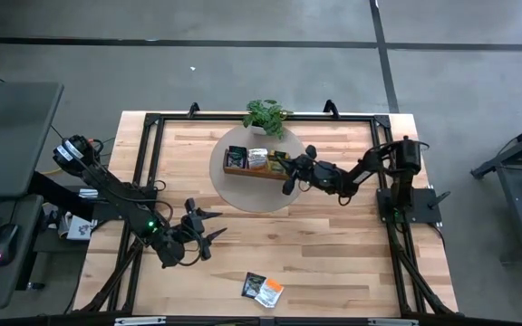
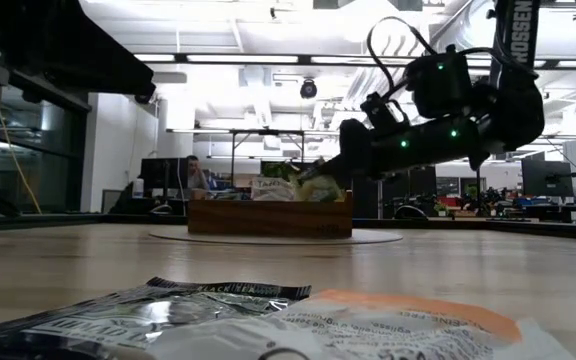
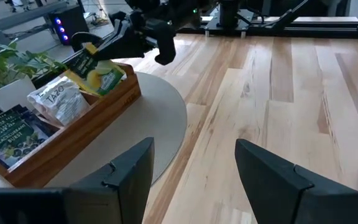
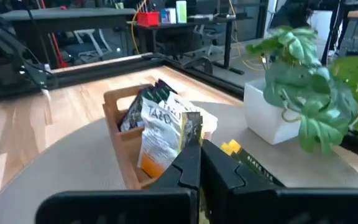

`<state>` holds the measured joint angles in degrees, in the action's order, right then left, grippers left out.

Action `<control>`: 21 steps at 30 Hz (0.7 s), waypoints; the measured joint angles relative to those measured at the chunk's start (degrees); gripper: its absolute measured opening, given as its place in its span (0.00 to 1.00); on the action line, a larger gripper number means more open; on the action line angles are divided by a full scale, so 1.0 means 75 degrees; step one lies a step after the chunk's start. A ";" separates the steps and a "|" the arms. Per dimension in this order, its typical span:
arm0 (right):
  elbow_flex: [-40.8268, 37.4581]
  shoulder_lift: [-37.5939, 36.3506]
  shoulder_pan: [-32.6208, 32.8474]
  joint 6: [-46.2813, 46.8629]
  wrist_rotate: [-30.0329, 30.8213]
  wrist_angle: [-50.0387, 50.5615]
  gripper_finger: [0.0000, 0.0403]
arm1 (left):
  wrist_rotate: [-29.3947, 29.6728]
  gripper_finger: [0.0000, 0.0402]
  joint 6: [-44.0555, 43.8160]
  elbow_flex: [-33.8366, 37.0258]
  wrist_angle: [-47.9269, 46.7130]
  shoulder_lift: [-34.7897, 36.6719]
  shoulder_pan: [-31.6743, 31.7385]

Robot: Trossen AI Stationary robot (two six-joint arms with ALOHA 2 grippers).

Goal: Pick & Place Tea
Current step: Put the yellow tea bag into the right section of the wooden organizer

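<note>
A brown wooden tray point(image 1: 254, 164) sits on a round grey mat. It holds dark blue sachets point(image 3: 5, 130) in one end compartment and white sachets point(image 3: 58, 99) in the middle. My right gripper point(image 1: 287, 174) reaches over the tray's right end compartment, shut on a yellow-green sachet point(image 3: 98, 76). My left gripper point(image 3: 194, 168) is open and holds nothing; it hovers over bare wood nearer the table's near-left part point(image 1: 202, 228). A dark sachet point(image 1: 253, 283) and an orange one point(image 1: 271, 292) lie flat by the near edge. My right gripper pinches the yellow-green sachet between its two shut fingers point(image 3: 122, 41), by its upper dark-edged end point(image 3: 82, 61). The fingers slant down from the table's right. The sachet hangs tilted below them with its lower part inside the tray's right end compartment point(image 2: 320, 190).
A small potted plant point(image 1: 266, 116) in a white pot stands just beyond the tray, by the far edge. A black frame runs along the table's edges point(image 1: 152, 154). Bare wood stretches between the mat and the two loose sachets point(image 2: 268, 315).
</note>
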<state>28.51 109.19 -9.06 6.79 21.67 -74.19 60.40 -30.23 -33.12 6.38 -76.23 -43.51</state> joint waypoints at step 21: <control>-0.0009 0.0006 0.0006 0.0134 0.0639 0.0801 0.20 | -0.0149 0.55 0.0001 0.0000 -0.0007 0.0000 0.0000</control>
<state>28.45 109.23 -9.02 7.79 26.46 -68.18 59.29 -30.22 -33.12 6.33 -76.23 -43.51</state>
